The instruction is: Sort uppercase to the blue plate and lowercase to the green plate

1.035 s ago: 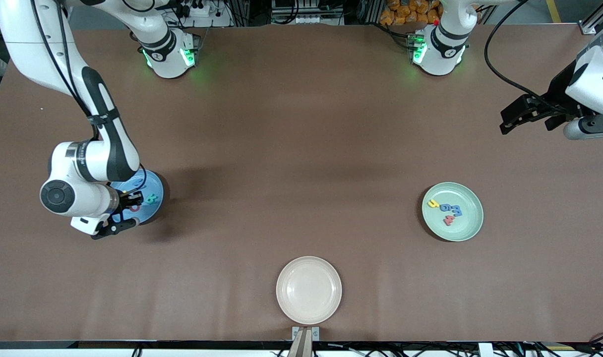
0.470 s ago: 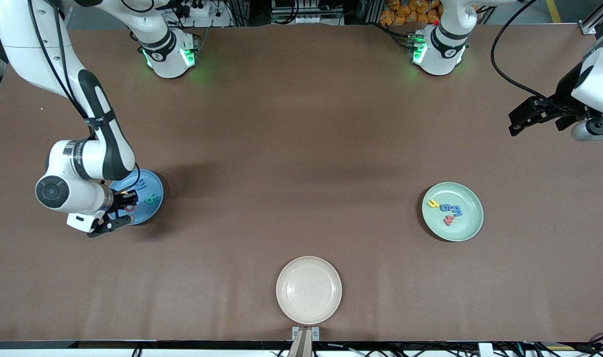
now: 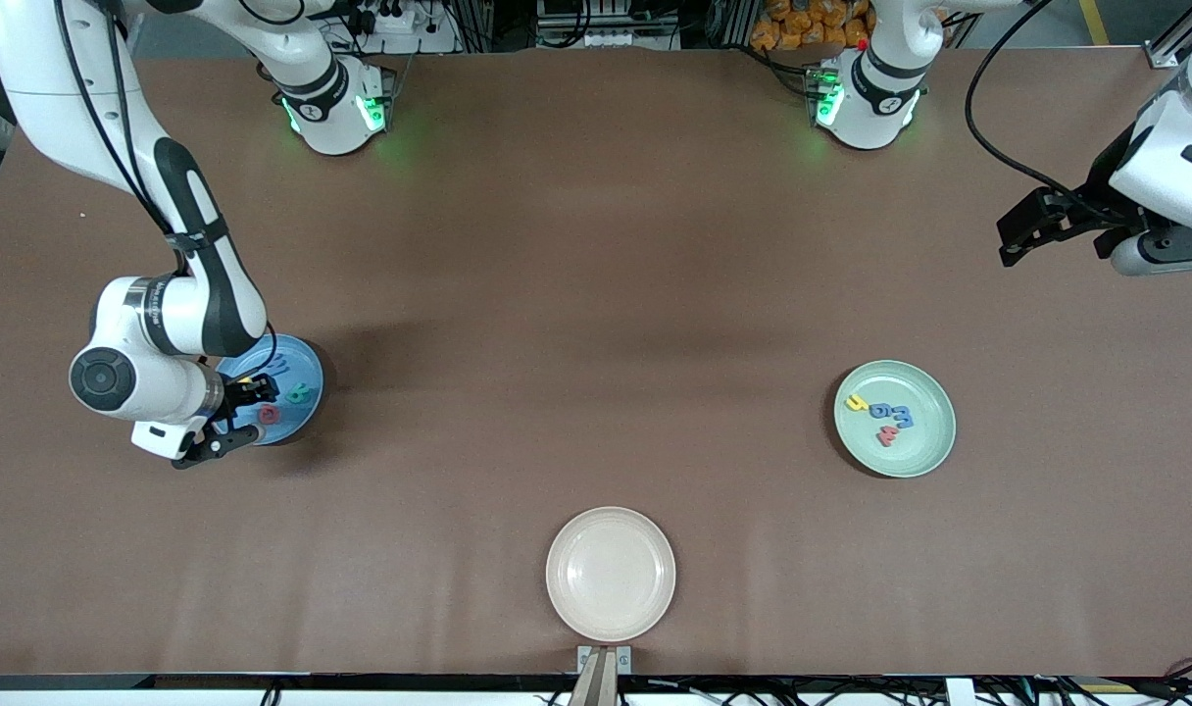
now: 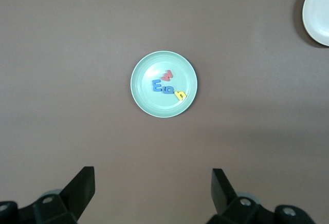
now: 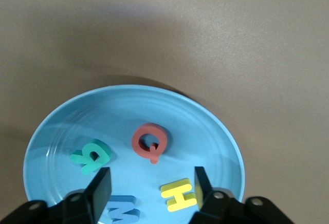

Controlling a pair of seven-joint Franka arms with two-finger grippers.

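Just under the right claw sat the blue plate, and the red Q was lying flat in it, free of the claw, whose two fingers stood parted with nothing between them. So that looked like the drop step wrapping up. The teal R, yellow H and blue M lay right around the claw's fingertips too, so if I were driving I'd have lifted straight up, no sideways drift, or a finger might have flicked one off the rim. The left claw hung high above the worktop, wide open and holding nothing, waiting. Directly in its line of sight was the green plate with the red w, blue m, blue g and yellow h. The cream plate sat bare, so sorting looked basically finished.
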